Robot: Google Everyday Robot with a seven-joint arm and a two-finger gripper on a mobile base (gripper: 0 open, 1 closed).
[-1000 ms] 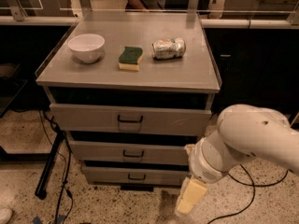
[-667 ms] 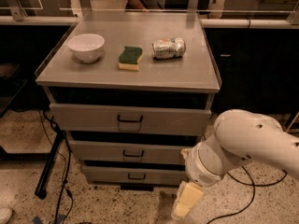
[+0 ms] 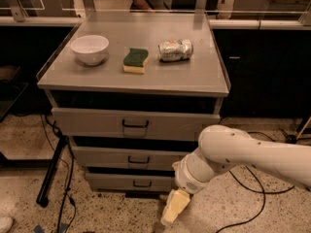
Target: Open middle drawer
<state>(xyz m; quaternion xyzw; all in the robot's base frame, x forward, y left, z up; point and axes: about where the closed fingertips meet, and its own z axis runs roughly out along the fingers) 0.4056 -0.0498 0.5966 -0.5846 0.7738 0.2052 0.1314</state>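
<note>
The pincer (image 3: 174,208), a cream tip on the white arm, hangs at bottom centre of the frame, and honestly I can't tell if it's open or closed. The wide grey metal middle drawer (image 3: 99,157) with its small black loop handle sits just up-left of it, not touching. Up top, the grey metal bench (image 3: 194,76) carries a white bowl (image 3: 90,48), green-and-yellow sponge (image 3: 135,60) and crushed silver can (image 3: 175,50).

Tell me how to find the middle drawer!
Find the grey cabinet with the white bowl on top. Three drawers stack down its front. The middle drawer sits between the taller top drawer and the smaller bottom drawer; the gripper hangs near the floor, at their lower right.
</note>
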